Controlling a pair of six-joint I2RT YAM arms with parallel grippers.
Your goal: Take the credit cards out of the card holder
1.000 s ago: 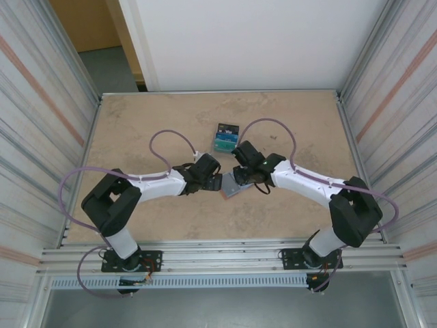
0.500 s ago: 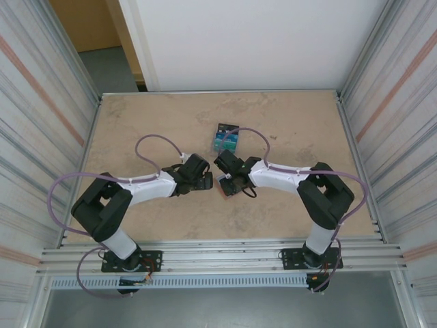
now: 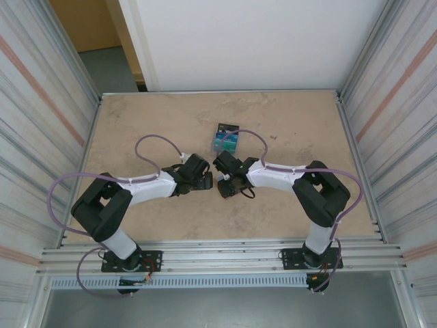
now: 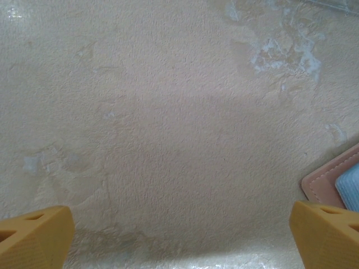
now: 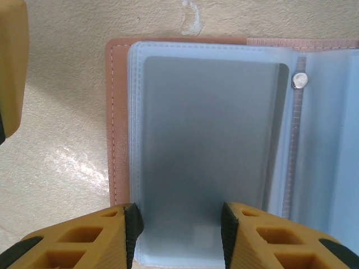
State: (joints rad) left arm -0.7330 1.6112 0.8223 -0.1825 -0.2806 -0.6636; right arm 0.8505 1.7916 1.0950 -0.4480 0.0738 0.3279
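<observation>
A: Where is my card holder?
B: Look at your right wrist view. The salmon-brown, leather-like folding card holder (image 5: 118, 112) lies spread open on the beige mottled table (image 5: 67, 140), across the centre and right of the frame. Its blue-grey clear pockets face up, and a small round silver snap (image 5: 299, 80) sits at the upper right.
A: And my right gripper?
B: Your right gripper (image 5: 179, 217) stands at the bottom edge. Its yellow fingers (image 5: 84, 241) are a narrow gap apart over the lower end of the pockets, and they clasp nothing.
A: The left one?
B: Your left gripper (image 4: 179, 221) has its fingers spread wide, one in each lower corner of its frame, with bare table between them. A corner of the card holder shows at the right edge, just beside the right-hand finger.
A: The cards?
B: In your top view, the thin rectangular plastic credit cards (image 3: 224, 140), teal and black, lie stacked just above centre, apart from the card holder.
</observation>
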